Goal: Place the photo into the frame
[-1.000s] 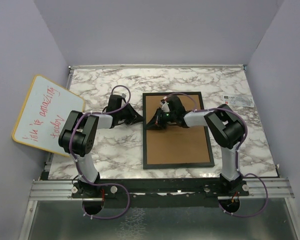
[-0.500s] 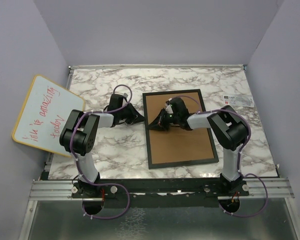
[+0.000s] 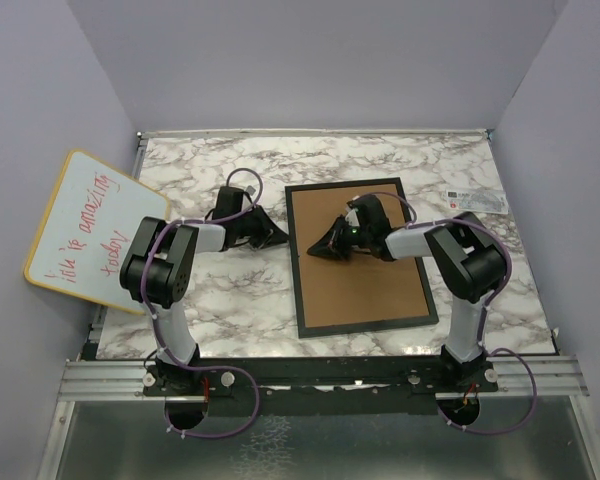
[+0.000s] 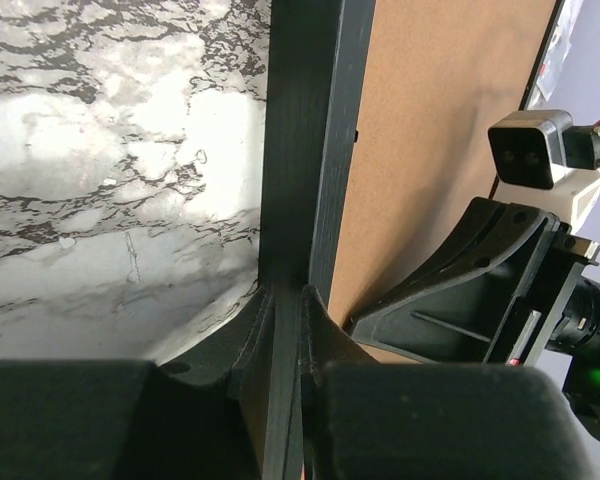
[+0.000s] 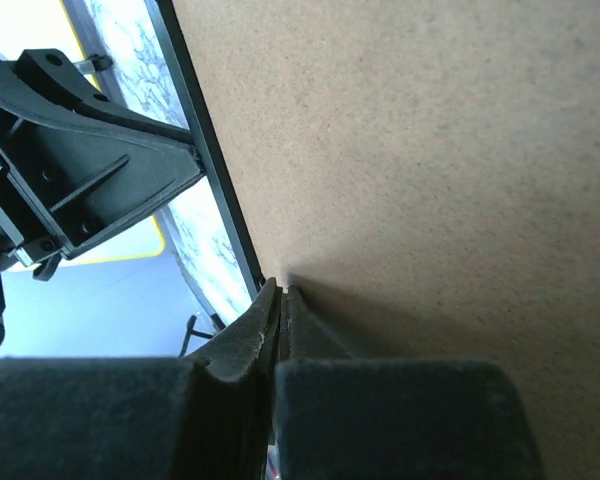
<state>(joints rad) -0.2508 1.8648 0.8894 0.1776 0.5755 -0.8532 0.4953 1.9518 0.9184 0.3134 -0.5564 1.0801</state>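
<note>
Black picture frame (image 3: 370,328) is being noted lying back-up on the marble table (image 3: 230,300), right of centre. It is being seen slightly skewed, its rails not square to the table edges. Brown backing board (image 3: 365,290) is being shown uppermost, reaching from rail to rail.

Left gripper (image 3: 278,236) is being held at the far part of the frame's left rail. In the left wrist view its fingers (image 4: 325,345) are being seen pinching that black rail from both sides.

Right gripper (image 3: 323,248) is being rested tip-down on the board, just inside the same rail. Its fingertips (image 5: 252,335) are being seen pressed together, with nothing between them.

Bare marble is being left open left of the frame, as far as the yellow-rimmed whiteboard (image 3: 90,230) overhanging the table's left edge. More is being left open beyond the far rail. The near rail is being seen close to the table's front edge. A small white label (image 3: 474,200) is being noted at the far right, apart from the frame.
</note>
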